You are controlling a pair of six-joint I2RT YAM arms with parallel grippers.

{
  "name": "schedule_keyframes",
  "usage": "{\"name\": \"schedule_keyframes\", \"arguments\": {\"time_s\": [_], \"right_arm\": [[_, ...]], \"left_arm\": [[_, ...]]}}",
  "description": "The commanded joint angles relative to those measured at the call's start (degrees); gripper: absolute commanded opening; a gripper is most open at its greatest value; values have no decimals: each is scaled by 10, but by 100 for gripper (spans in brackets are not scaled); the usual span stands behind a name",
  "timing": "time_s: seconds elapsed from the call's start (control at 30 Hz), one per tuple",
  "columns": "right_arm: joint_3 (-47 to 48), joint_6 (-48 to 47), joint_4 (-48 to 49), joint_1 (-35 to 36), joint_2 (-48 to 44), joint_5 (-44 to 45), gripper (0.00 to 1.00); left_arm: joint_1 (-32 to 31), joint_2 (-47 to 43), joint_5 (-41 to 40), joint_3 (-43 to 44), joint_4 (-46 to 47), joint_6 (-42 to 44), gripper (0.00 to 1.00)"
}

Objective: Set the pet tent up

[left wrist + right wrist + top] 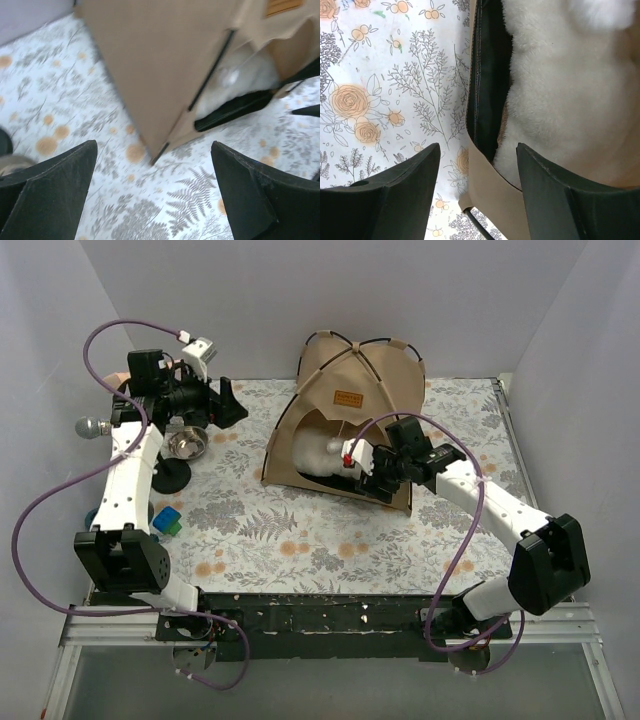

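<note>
The tan pet tent (345, 405) stands upright at the back middle of the floral mat, with black poles crossing over its top and a brown label above the arched doorway. A white fluffy cushion (570, 90) lies inside it. My right gripper (352, 462) is at the doorway's lower right. In the right wrist view it (477, 200) is open, its fingers on either side of the tent's tan front edge (495, 195) without pinching it. My left gripper (235, 400) is open and empty, raised left of the tent. The left wrist view shows the tent's side panel (165, 65) ahead.
A metal bowl (187, 443) and a black round stand base (172, 476) sit left of the tent beside my left arm. Blue and green blocks (167, 520) lie at the left edge. White walls close in the mat on three sides.
</note>
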Motion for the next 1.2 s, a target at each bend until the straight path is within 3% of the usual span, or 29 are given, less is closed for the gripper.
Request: {"name": "schedule_keyframes", "arguments": {"time_s": [0.0, 0.13, 0.27, 0.43, 0.67, 0.83, 0.93, 1.17], "right_arm": [[20, -19, -5, -5, -24, -66, 71], [46, -10, -16, 8, -38, -113, 72], [29, -27, -32, 17, -45, -109, 60], [-82, -40, 24, 62, -33, 15, 38], [-119, -40, 121, 61, 14, 140, 33], [-82, -34, 151, 39, 70, 168, 31], [-62, -36, 151, 36, 82, 168, 32], [-50, -30, 121, 36, 56, 140, 32]], "left_arm": [[9, 31, -125, -5, -55, 51, 98], [0, 62, -233, -5, -55, 102, 97], [-31, 78, -315, -32, -42, 160, 95], [-73, 127, -424, -47, -44, 181, 93], [-88, 220, -583, -45, 1, 193, 92], [-84, 258, -633, -75, 88, 236, 92], [-71, 299, -629, -51, 77, 227, 91], [-55, 338, -638, -67, 124, 239, 76]]}}
